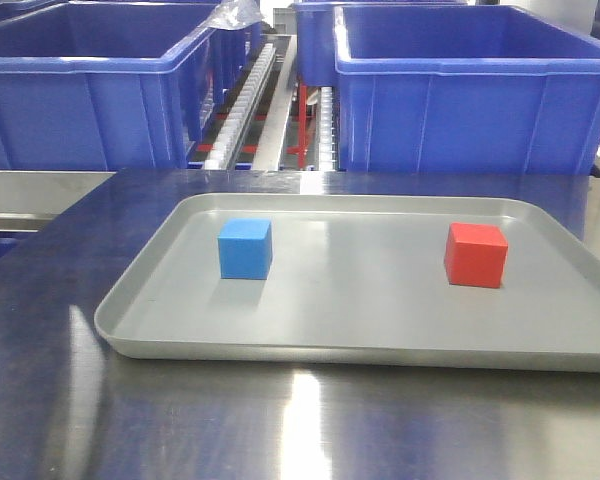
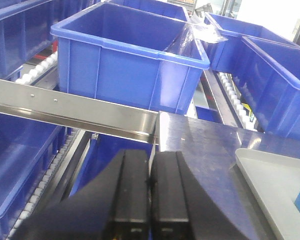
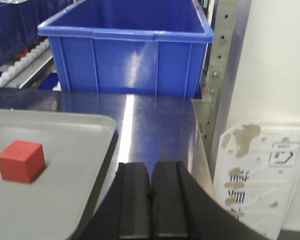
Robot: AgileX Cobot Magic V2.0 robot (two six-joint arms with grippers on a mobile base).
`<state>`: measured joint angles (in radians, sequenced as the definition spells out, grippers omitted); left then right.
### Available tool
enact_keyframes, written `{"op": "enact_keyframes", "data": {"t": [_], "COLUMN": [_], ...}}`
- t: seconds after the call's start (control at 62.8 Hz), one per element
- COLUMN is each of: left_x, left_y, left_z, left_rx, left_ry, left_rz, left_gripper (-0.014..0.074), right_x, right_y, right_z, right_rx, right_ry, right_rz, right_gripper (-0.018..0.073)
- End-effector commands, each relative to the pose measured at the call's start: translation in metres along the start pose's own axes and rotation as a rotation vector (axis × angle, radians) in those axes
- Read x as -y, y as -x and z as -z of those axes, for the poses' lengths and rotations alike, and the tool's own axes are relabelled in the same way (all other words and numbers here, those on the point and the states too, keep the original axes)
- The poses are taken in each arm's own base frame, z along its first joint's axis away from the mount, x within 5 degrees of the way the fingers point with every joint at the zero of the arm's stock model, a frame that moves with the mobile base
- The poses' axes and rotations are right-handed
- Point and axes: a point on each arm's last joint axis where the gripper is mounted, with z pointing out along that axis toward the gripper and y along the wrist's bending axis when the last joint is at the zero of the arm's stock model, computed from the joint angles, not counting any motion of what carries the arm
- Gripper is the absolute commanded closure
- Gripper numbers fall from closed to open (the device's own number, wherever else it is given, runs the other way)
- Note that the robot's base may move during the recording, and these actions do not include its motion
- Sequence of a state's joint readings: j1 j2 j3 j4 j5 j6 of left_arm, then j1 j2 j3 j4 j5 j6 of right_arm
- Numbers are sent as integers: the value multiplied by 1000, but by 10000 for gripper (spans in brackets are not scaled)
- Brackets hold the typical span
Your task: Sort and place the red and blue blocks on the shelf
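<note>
Blue block (image 1: 245, 248) sits on the left half of a grey tray (image 1: 280, 352), and the red block (image 1: 475, 255) sits on the right half, well apart from it. Both rest flat on the tray floor, about level with each other, neither touching the rim. The tray lies on a shiny steel table (image 1: 130, 420).

Behind the table, on the far side, runs the shelf (image 2: 65, 107), its flat steel rail dotted with small screws and its white rollers (image 1: 245, 100) running back between big blue crates (image 1: 460, 100). No block is on the shelf yet.

From the left wrist view, the left gripper (image 2: 150, 167) has its fingers pressed together with nothing between them. It hangs over the table's left edge, near the rail, with the tray corner and a sliver of the blue block off to its right. The right gripper (image 3: 151, 175) is likewise closed on nothing, above bare table just right of the tray, with the red block to its left and one crate straight ahead.
</note>
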<state>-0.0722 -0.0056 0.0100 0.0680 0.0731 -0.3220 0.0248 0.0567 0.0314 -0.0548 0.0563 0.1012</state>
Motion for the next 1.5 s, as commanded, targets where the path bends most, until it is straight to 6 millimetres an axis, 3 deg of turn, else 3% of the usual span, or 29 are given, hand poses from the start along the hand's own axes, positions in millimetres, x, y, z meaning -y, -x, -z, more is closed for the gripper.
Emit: {"op": "enact_keyframes", "data": {"t": [0.0, 0.207, 0.525, 0.732, 0.971, 1.178, 1.48], "left_x": [0, 0, 0, 0, 0, 0, 0], "left_y": [-1, -1, -1, -1, -1, -1, -1], "left_z": [1, 1, 1, 1, 1, 1, 1], "left_rx": [78, 78, 78, 78, 78, 78, 78], "left_ry": [-27, -27, -27, -27, -27, -27, -27], "left_rz": [5, 5, 5, 5, 5, 5, 5], "left_gripper": [472, 472, 472, 472, 472, 472, 472], "right_x": [-1, -2, -5, -7, -18, -29, -29], "right_y": [19, 40, 111, 139, 144, 135, 132], "right_z": [-8, -38, -106, -142, -169, -179, -184], "right_rx": [40, -113, -255, -480, -688, -726, -730], "right_ry": [5, 0, -17, -30, 3, 38, 38], "right_rz": [20, 19, -40, -60, -106, -89, -88], "right_gripper": [512, 512, 510, 509, 509, 509, 511]}}
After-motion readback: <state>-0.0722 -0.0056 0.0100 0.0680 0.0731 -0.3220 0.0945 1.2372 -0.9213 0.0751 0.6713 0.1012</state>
